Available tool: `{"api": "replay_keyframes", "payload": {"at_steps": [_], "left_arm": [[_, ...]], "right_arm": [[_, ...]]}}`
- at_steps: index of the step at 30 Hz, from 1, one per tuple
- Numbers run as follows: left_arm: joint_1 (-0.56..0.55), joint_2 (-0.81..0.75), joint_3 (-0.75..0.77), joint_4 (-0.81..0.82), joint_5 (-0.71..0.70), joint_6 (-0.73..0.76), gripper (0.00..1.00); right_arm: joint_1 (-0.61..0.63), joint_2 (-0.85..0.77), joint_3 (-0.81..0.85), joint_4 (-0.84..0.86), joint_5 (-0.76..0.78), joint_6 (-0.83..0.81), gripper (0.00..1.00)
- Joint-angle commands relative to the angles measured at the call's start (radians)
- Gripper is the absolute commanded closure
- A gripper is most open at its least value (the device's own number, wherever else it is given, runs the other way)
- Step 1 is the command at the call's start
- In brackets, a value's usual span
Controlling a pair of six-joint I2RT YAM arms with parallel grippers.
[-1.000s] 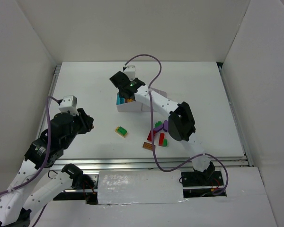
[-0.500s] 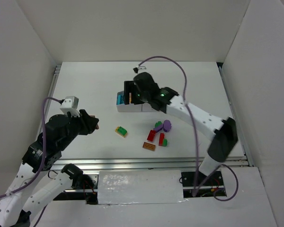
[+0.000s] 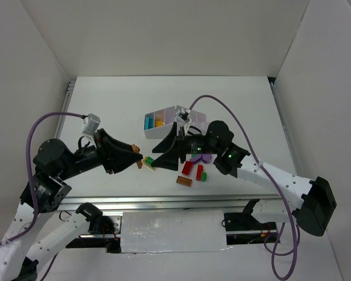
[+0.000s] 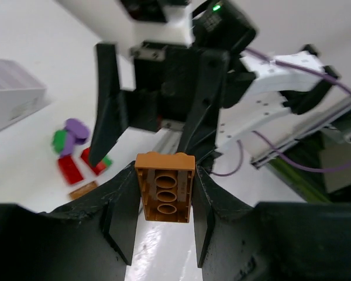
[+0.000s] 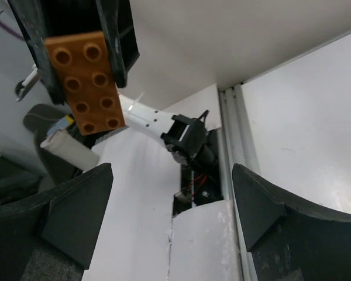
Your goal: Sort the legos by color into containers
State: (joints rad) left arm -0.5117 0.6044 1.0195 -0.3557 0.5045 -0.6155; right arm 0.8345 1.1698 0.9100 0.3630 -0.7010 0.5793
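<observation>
So both arms have swung in toward the middle. The right gripper (image 3: pixel 157 157) has left the tray (image 3: pixel 164 133) and come back near. The left gripper (image 3: pixel 136 161) has reached out from the left side to meet it. They're now nose to nose, looks like a handover to me.

The left one is clenched on an orange-brown brick (image 4: pixel 165 187), held up off the table (image 3: pixel 105 105). The right one's fingers are spread wide with nothing in them.

Progress-wise it's early days. The tray shows some light blue and yellow at its left end. The red brick (image 3: pixel 188 168), purple brick (image 3: pixel 203 157), brown plate (image 3: pixel 184 181) and a few greens are still loose near the middle.
</observation>
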Motion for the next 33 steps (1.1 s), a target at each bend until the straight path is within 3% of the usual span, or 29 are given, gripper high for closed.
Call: {"api": "replay_keyframes", "payload": {"at_steps": [1, 11, 21, 24, 26, 28, 29, 31, 33], "left_arm": [[0.004, -0.003, -0.016, 0.205, 0.178, -0.118, 1.00], [0.004, 0.009, -0.056, 0.245, 0.166, -0.141, 1.00], [0.004, 0.011, -0.079, 0.281, 0.187, -0.156, 1.00], [0.004, 0.008, -0.088, 0.282, 0.187, -0.156, 1.00], [0.004, 0.005, -0.093, 0.276, 0.181, -0.155, 1.00], [0.004, 0.003, -0.090, 0.265, 0.167, -0.147, 1.00], [0.004, 0.003, -0.085, 0.255, 0.157, -0.142, 1.00], [0.004, 0.001, -0.065, 0.230, 0.111, -0.122, 1.00], [0.004, 0.003, -0.030, 0.163, 0.051, -0.102, 0.87]], "right_arm": [[0.049, -0.018, -0.031, 0.247, -0.069, 0.074, 0.11], [0.163, 0.016, 0.003, 0.307, -0.019, 0.070, 0.14], [0.167, 0.056, 0.058, 0.295, 0.049, 0.086, 0.28], [0.167, 0.070, 0.064, 0.321, 0.044, 0.105, 0.36], [0.167, 0.079, 0.067, 0.340, 0.035, 0.122, 0.43], [0.170, 0.085, 0.069, 0.346, 0.028, 0.131, 0.64], [0.169, 0.088, 0.069, 0.343, 0.026, 0.131, 0.80], [0.170, 0.090, 0.058, 0.320, 0.032, 0.125, 0.95], [0.169, 0.088, 0.044, 0.303, 0.055, 0.113, 1.00]]}}
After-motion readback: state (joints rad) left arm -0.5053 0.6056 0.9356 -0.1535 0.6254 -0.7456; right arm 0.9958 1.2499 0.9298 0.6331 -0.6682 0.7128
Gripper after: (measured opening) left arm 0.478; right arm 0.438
